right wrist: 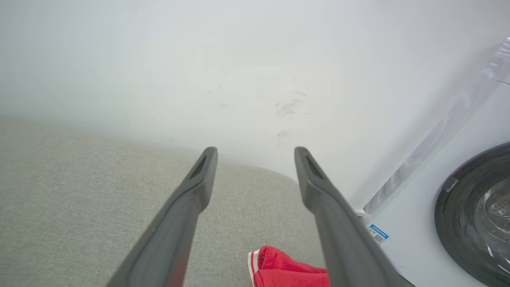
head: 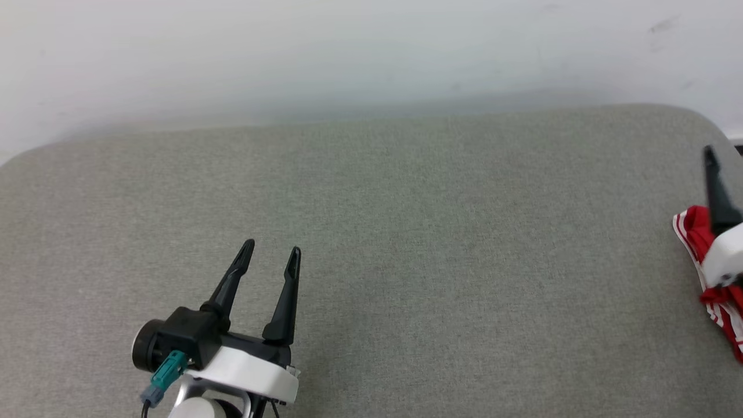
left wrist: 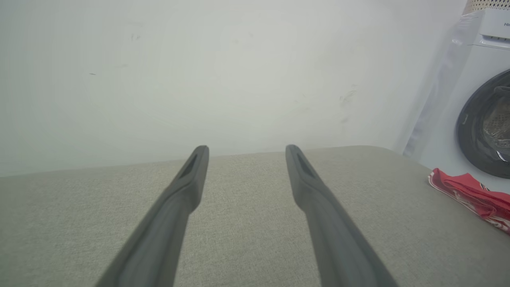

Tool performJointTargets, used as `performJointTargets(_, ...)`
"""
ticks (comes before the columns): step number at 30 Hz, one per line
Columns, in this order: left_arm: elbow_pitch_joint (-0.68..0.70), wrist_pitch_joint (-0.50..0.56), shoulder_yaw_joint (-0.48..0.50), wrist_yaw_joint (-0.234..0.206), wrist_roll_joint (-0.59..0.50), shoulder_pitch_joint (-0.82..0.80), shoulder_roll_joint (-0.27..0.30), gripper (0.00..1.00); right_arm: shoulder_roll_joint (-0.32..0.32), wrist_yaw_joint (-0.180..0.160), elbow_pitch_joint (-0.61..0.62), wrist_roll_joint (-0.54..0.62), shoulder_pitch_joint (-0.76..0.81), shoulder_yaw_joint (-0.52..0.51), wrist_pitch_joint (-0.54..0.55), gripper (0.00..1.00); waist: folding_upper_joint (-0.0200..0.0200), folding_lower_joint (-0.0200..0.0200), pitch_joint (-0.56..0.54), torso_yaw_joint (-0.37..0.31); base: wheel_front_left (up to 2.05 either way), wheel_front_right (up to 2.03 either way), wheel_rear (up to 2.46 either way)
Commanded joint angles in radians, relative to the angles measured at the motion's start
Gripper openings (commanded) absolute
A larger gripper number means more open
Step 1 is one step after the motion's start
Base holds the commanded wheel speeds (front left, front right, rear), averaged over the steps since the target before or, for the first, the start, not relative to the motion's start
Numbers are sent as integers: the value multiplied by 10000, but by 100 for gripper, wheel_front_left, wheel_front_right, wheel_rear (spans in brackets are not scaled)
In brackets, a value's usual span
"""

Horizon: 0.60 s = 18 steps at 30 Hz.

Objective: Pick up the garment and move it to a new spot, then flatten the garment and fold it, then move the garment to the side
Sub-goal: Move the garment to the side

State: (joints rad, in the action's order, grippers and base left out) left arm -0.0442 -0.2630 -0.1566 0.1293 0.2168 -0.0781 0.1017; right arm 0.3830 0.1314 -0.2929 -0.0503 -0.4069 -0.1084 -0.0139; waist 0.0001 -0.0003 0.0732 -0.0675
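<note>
Nothing here reads clearly. The white front-loading washing machine [left wrist: 474,59] carries small dark lettering [left wrist: 505,24] on its top panel, cut off and illegible. A blue-and-white sticker [right wrist: 377,234] sits left of its round door, print too tiny.

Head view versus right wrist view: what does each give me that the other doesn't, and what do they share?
Head view's own: the left claw, open, at the lower left.
Right wrist view's own: a white washing machine with a dark round door and a blue label, standing just past the cushion's edge.
Shared: the grey padded surface; the right claw, open; the red and white garment lying beneath it at the surface's right edge, not gripped; and the white wall behind.
</note>
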Motion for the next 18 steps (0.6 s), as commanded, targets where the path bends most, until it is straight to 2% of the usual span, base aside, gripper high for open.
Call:
performJointTargets(1,-49,-19,50,16,77,154,-31,100,-319,-17,322,-181,351,-69,-133,100,-1,3,-183,122,0,0,0)
performJointTargets(10,-391,-19,338,18,396,565,-241,100,-2606,-15,2397,-714,2793,-180,-1096,100,-1,3,-525,306,0,0,0)
performJointTargets(14,-569,-19,375,19,402,728,-315,100,-3077,-15,2479,-752,3618,110,-1636,100,-1,3,-594,341,0,0,0)
performJointTargets(18,-730,-19,573,19,521,809,-382,100,-3289,-14,2163,-979,4028,304,-2031,100,-1,3,-636,378,0,0,0)
